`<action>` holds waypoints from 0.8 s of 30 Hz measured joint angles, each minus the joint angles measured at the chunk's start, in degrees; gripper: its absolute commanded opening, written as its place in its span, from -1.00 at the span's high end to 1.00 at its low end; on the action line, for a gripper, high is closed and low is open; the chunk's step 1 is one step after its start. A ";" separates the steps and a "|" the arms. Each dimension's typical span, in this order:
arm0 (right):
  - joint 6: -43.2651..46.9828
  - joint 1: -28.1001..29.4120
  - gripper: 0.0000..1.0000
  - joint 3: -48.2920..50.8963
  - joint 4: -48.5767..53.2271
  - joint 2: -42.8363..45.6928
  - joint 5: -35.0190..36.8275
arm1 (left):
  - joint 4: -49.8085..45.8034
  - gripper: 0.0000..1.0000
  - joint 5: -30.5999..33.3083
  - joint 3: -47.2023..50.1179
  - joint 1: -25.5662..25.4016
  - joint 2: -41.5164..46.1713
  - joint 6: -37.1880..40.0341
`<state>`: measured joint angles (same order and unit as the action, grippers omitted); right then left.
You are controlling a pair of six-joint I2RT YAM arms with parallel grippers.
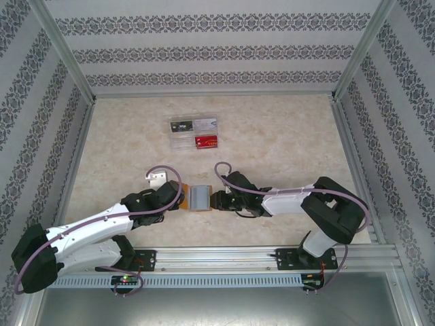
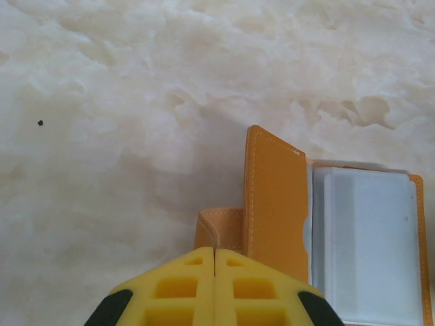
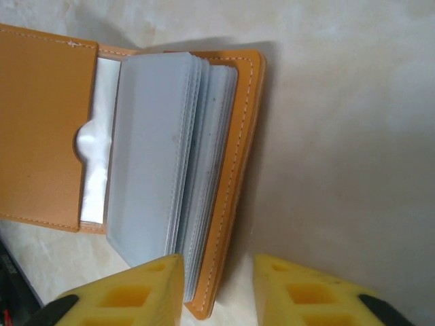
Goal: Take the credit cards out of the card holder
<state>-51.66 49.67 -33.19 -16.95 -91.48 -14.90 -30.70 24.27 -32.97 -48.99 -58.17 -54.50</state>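
From above, the card holder (image 1: 201, 197) lies open near the tabletop's (image 1: 285, 136) near edge, between both arms. Left wrist: my left gripper (image 2: 215, 252) is clamped tight on its orange flap (image 2: 219, 227). Right wrist: the right gripper (image 3: 219, 261) stands part open astride the stitched cover. The sleeves (image 3: 156, 156) look slick and floppy, so I'd grip that stiffer edge.

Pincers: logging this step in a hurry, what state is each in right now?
Left pincer: shut, at the card holder flap; grip cannot be told.
Right pincer: open, straddling its cover edge.
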 measured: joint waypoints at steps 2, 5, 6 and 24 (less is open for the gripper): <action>-0.24 0.00 0.47 -0.39 -0.50 -0.76 -0.09 | 0.02 1.00 -0.02 0.00 0.00 0.02 0.00; -0.72 0.00 0.48 -0.74 -1.36 -2.05 -0.20 | 0.02 1.00 -0.04 0.02 0.00 0.02 0.00; -0.76 0.00 0.47 -0.74 -1.66 -2.40 -0.22 | 0.02 1.00 -0.04 0.04 0.00 0.02 -0.02; -2.03 0.00 1.00 -0.02 -1.95 5.07 -0.96 | 2.10 1.00 -1.75 1.16 0.00 -1.66 0.04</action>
<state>-53.69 49.67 -33.21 -18.90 -86.41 -15.86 -28.60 22.52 -31.81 -48.99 -59.83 -54.46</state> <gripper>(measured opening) 0.067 0.053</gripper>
